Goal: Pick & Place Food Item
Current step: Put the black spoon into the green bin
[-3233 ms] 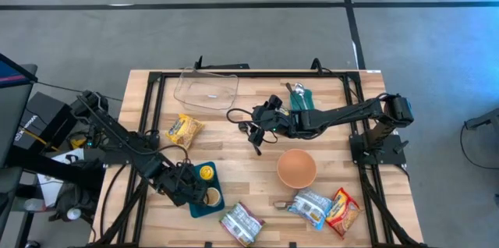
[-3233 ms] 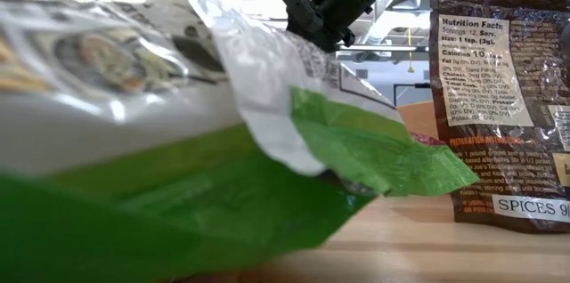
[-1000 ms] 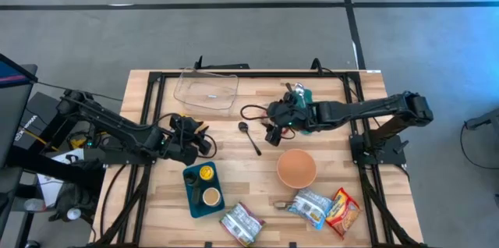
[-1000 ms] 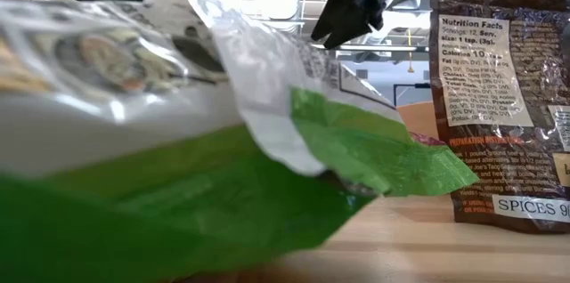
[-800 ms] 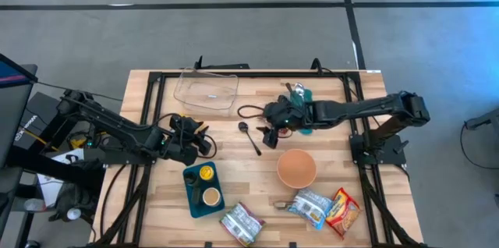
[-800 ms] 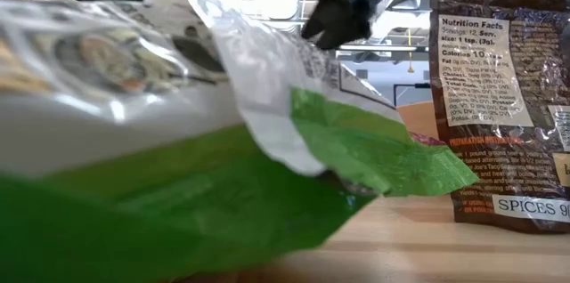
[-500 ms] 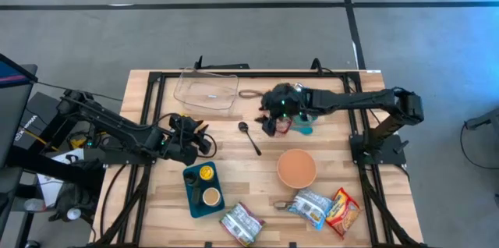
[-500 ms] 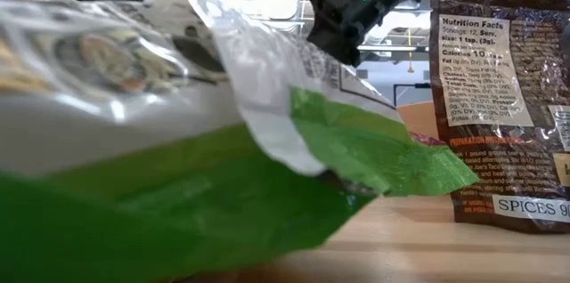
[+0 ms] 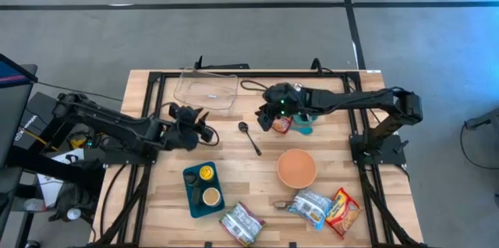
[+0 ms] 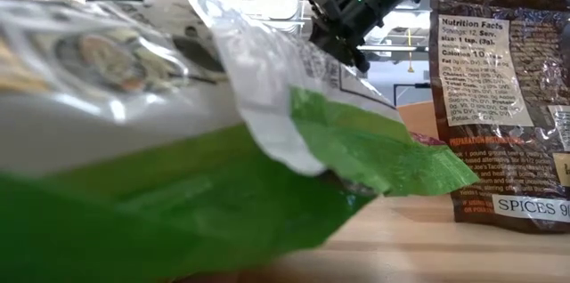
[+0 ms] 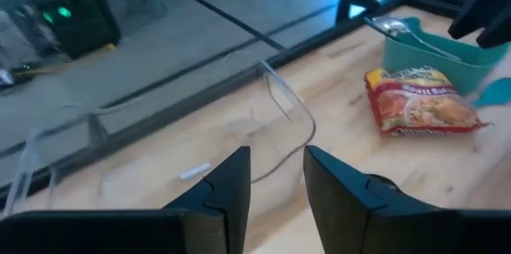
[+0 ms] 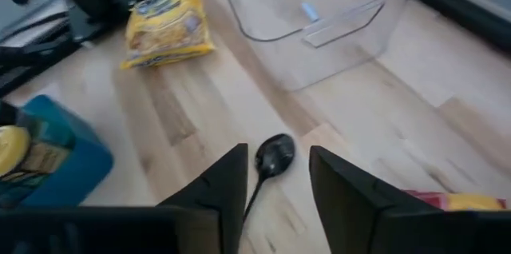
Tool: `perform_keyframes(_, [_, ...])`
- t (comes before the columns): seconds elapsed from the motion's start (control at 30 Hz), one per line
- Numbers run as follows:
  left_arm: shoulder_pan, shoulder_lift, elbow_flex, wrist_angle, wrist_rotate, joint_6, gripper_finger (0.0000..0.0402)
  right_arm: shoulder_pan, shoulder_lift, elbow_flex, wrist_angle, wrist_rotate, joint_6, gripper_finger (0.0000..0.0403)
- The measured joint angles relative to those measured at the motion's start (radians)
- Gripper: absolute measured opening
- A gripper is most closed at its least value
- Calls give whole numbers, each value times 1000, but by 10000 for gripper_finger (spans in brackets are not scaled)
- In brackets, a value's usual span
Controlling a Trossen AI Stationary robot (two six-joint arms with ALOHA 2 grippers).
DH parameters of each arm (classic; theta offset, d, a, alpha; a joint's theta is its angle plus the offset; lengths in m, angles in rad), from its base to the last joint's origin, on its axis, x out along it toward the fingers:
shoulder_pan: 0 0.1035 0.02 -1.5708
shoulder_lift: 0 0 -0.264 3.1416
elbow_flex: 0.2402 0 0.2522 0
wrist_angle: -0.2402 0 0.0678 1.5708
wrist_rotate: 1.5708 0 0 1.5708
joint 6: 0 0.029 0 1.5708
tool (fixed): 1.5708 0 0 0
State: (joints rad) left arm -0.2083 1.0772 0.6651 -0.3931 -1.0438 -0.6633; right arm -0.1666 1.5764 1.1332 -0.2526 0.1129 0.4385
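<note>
1. Hovering above the middle of the table's (image 9: pixel 234 162) left half, the left gripper (image 9: pixel 199 121) reaches in from the left edge; its two fingers (image 11: pixel 227 186) stand a little apart with nothing between them
2. The yellow packet (image 12: pixel 168 26) lies flat on the wood just beside that gripper; from overhead the gripper mostly hides it
3. The clear container (image 9: pixel 207 90) sits near the far edge, beyond the left gripper, with a small pale scrap inside
4. The right gripper (image 9: pixel 267 121) reaches in from the right side and hangs near the far middle of the table; its fingers (image 12: pixel 223 186) are parted and hold nothing
5. The red packet (image 9: pixel 282 125) lies flat on the table just beside the right gripper, next to a teal cup (image 11: pixel 431 46) with cutlery standing in it
6. A dark spoon (image 9: pixel 249 136) lies on the wood between the two grippers, nearer the right one
7. Nearer the front edge are an orange bowl (image 9: pixel 296 168), a teal tray (image 9: pixel 193 201) holding two small round items, and three more packets along the front
8. The low view is nearly filled by a green and white bag (image 10: pixel 178 158), with a brown spice bag (image 10: pixel 499 96) to its right
</note>
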Motion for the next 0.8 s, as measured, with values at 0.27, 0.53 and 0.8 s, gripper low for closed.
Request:
perform_keyframes(0.27, [62,-94,0,-7,209,39,111,103,0,0,-4,162,97,113])
perform_keyframes(0.53, [53,-97,0,-53,214,39,111,116,71,27,-10,183,146,113])
perform_keyframes(0.8, [60,-116,-1,-60,211,39,112,114,260,215,-183,181,130,113])
